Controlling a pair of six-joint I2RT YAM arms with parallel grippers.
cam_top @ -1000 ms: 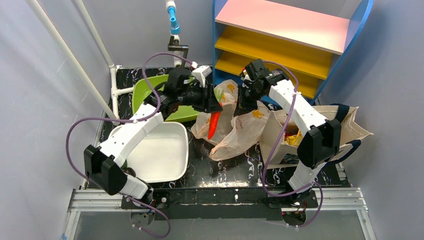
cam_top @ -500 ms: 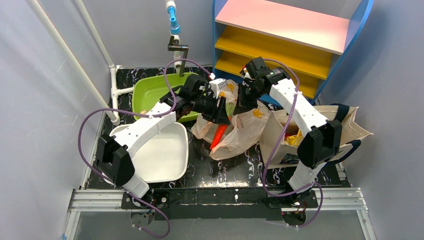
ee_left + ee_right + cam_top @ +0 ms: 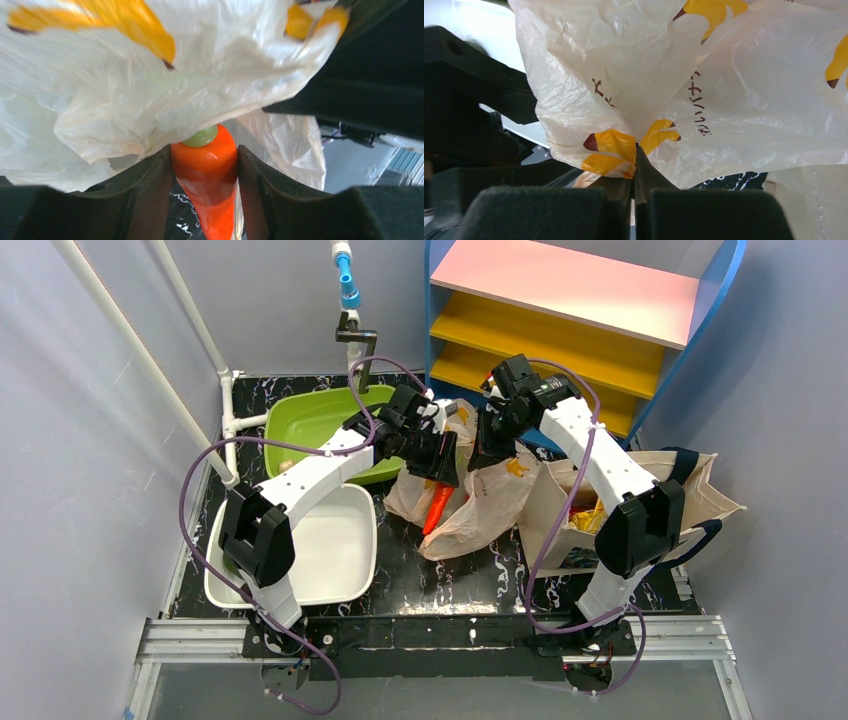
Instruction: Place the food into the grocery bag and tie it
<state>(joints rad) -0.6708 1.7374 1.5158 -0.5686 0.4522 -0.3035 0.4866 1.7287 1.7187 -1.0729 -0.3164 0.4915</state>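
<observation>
Two arms reach over the black table [image 3: 450,575]. On it, the crinkly grocery bag [image 3: 485,505] sits beside the cream tote [image 3: 700,490]. The right gripper [image 3: 634,172] is pinched tight on the bag's thin plastic. The left gripper [image 3: 441,472] squeezes the orange carrot [image 3: 205,172], which points down, touching the bag

vegetable [image 3: 210,192] in left pincer [image 3: 205,156], against grocery bag [image 3: 487,502], tote [image 3: 706,490] to right
</observation>
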